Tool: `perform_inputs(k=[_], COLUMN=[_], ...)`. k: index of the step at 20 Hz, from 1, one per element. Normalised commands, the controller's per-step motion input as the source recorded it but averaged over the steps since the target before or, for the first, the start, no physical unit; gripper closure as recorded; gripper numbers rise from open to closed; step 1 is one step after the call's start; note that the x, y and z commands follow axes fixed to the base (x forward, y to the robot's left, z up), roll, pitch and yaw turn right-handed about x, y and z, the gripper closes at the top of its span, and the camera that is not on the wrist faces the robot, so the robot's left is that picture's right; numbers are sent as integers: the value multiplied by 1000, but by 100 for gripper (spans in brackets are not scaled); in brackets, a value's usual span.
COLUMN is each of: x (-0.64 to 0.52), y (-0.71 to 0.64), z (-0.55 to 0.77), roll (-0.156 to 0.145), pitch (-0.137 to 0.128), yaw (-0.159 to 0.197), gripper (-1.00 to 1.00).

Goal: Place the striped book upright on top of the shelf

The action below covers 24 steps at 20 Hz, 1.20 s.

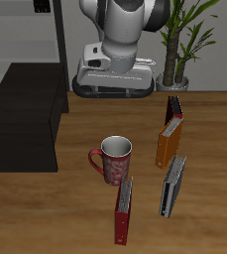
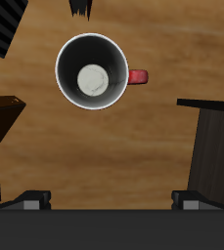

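Wooden table holds a red mug, striped book at its four o'clock, black shelf at nine. Gripper's finger spread cannot be told.

Striped book flat, shelf apart.

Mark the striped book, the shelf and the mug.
striped book [image 1: 172, 187], exterior view, on its upper edge.
shelf [image 1: 24, 111], exterior view, on its flat black top.
mug [image 2: 92, 71], wrist view, on its inside bottom.

Matte black shelf, brown wood-grain desk — red patterned mug, white inside; orange book, grey-striped book.
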Motion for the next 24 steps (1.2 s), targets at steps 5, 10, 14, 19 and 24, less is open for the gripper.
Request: perform_inputs(k=[5, 10, 14, 19, 24], x=[242, 345, 418, 423, 280], y=[401, 498, 462, 368, 216], z=[91, 241, 120, 96, 86], roll=[1, -5, 8, -2, 5], pitch=[-20, -45, -46, 2, -34], yaw=[-14, -16, 1, -33, -6], gripper=[-100, -100, -100, -100, -100])
